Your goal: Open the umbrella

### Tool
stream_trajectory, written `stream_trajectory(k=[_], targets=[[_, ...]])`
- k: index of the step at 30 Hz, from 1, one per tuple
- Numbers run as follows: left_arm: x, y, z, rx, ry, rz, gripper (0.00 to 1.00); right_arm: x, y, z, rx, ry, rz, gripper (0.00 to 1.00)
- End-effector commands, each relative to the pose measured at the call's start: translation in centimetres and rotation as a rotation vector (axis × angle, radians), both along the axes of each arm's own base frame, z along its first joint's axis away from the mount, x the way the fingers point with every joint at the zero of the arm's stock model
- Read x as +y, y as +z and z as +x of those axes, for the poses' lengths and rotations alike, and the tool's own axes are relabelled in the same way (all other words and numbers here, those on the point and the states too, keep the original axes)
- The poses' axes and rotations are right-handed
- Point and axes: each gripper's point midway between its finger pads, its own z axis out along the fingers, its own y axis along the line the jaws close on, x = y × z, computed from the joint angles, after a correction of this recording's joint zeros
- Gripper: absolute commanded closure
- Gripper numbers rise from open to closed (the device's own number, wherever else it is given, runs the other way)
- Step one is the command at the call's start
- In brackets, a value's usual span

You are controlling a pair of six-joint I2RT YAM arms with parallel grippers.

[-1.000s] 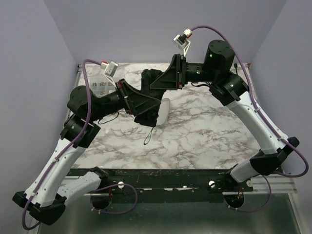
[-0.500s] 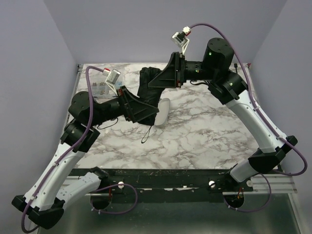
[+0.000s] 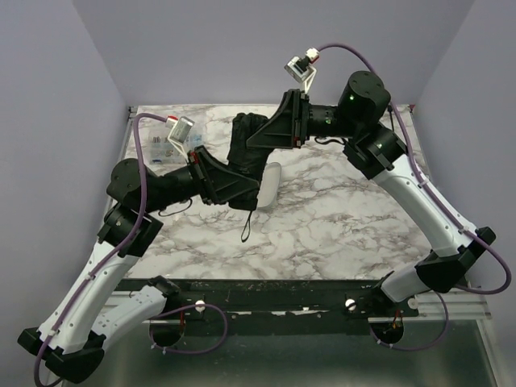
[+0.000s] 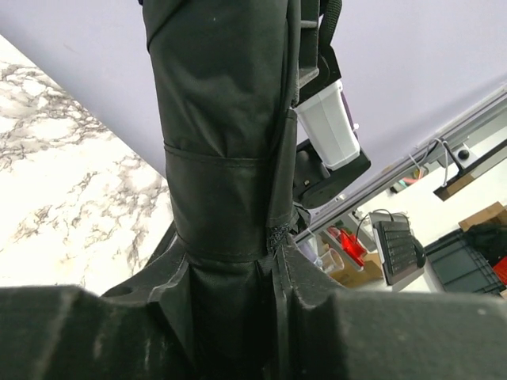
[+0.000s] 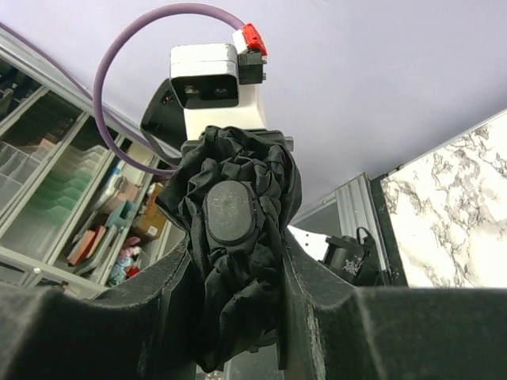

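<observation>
Your umbrella (image 3: 244, 145) is held furled above the marble table (image 3: 347, 218). The left gripper (image 3: 232, 187) is clamped on its near end and the right gripper (image 3: 260, 137) squeezes its bunched far end. The table's back edge lies just behind the umbrella, and a clear box (image 3: 161, 147) sits to its left. The broadest marble stretches to its right. Its strap (image 3: 246, 228) dangles below, and a pale sleeve (image 3: 270, 184) lies just beside it.

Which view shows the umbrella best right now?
Top external: it shows the umbrella folded and held between the left claw and the right claw. The left wrist view shows only wrapped fabric close up; the right wrist view shows only its bunched end and oval cap.
</observation>
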Motion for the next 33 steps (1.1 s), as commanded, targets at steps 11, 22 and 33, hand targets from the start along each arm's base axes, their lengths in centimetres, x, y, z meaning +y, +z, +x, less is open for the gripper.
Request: stream_trajectory(k=[11, 22, 33], targets=[[1.6, -2.9, 1.7, 0.140, 0.143, 0.315, 1.00, -3.0, -1.6, 2.0, 0.047, -0.299, -0.186, 0.00], [2.3, -10.8, 5.9, 0.253, 0.314, 0.625, 1.00, -7.3, -9.0, 4.8, 0.452, -0.670, -0.534, 0.01], [-1.3, -12.2, 9.0, 0.133, 0.391, 0.739, 1.00, -7.5, -12.1, 5.0, 0.758, -0.786, -0.599, 0.28]])
